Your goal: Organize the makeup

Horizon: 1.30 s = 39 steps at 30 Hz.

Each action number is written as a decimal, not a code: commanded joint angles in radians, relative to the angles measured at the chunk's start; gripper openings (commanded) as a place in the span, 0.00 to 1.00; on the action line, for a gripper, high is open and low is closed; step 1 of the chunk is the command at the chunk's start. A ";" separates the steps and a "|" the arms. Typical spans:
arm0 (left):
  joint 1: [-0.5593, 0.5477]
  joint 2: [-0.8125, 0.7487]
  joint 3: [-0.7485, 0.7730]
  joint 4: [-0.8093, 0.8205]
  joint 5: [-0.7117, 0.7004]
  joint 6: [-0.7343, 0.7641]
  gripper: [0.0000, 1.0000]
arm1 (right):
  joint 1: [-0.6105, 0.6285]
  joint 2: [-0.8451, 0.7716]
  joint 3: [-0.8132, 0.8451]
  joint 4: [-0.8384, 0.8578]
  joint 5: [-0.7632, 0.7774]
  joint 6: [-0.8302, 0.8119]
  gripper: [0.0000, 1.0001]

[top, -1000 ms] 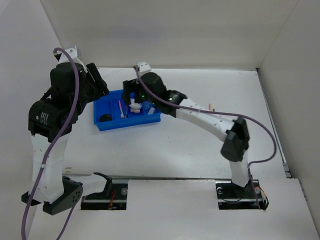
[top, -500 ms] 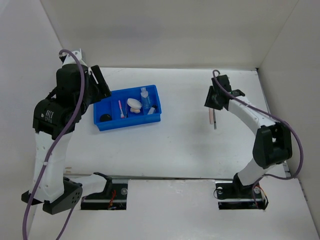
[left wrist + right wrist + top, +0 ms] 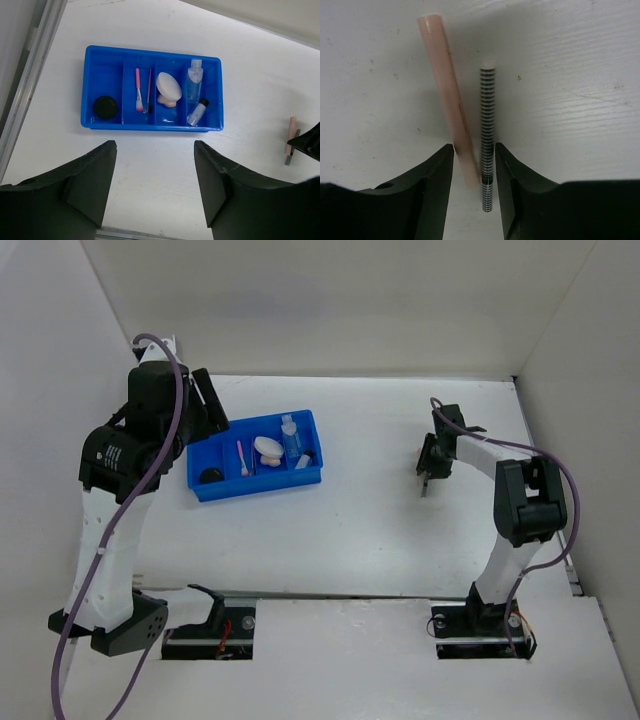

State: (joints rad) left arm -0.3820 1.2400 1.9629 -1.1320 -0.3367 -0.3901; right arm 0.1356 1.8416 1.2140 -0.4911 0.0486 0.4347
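The makeup is split between two places. In the blue tray lie a black round jar, two pink-handled brushes, a white puff on a peach sponge, and two clear bottles. On the table at the right lie a beige stick and a striped dark pencil, side by side. My right gripper is part open around both near their near ends, low on the table. My left gripper hangs open above the table, high up at the tray's left end.
White walls enclose the table on three sides. The tray sits at the back left, close to the left arm. A metal rail runs along the table's left edge.
My right arm has swung from over the tray to the right side, come down over the stick and pencil, and its jaws have partly closed around them. The left arm shifted slightly.
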 commanded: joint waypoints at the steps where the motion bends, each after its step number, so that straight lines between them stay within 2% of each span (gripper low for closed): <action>1: 0.003 0.001 -0.002 0.034 0.004 0.007 0.60 | -0.001 -0.002 0.039 0.055 -0.013 -0.019 0.45; 12: 0.003 0.001 -0.002 0.024 0.004 -0.003 0.59 | -0.001 0.018 0.048 0.055 0.005 -0.019 0.40; 14: 0.003 0.001 -0.002 0.024 0.004 -0.003 0.59 | -0.001 -0.007 0.048 0.046 0.005 -0.019 0.50; 16: 0.003 0.001 -0.002 0.024 0.004 -0.003 0.59 | -0.001 -0.036 0.048 0.046 0.014 -0.019 0.65; 19: 0.003 0.001 -0.002 0.024 0.013 -0.003 0.59 | 0.010 -0.070 0.048 0.026 0.049 -0.019 0.66; 22: 0.003 0.001 -0.002 0.024 0.013 -0.003 0.59 | 0.030 -0.093 0.073 0.007 0.072 -0.019 0.61; 23: 0.003 0.001 -0.002 0.024 0.013 -0.003 0.59 | 0.030 -0.093 0.088 0.006 0.073 -0.028 0.55; 27: 0.003 0.001 -0.002 0.024 0.022 -0.003 0.59 | 0.050 -0.069 0.107 -0.003 0.073 -0.028 0.45; 39: 0.003 0.001 -0.002 0.015 0.013 -0.003 0.59 | 0.059 0.044 0.125 0.006 0.091 -0.028 0.43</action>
State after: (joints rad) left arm -0.3820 1.2484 1.9625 -1.1328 -0.3172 -0.3908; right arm 0.1913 1.8717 1.2991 -0.4873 0.1104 0.4145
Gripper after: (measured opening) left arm 0.592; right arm 0.436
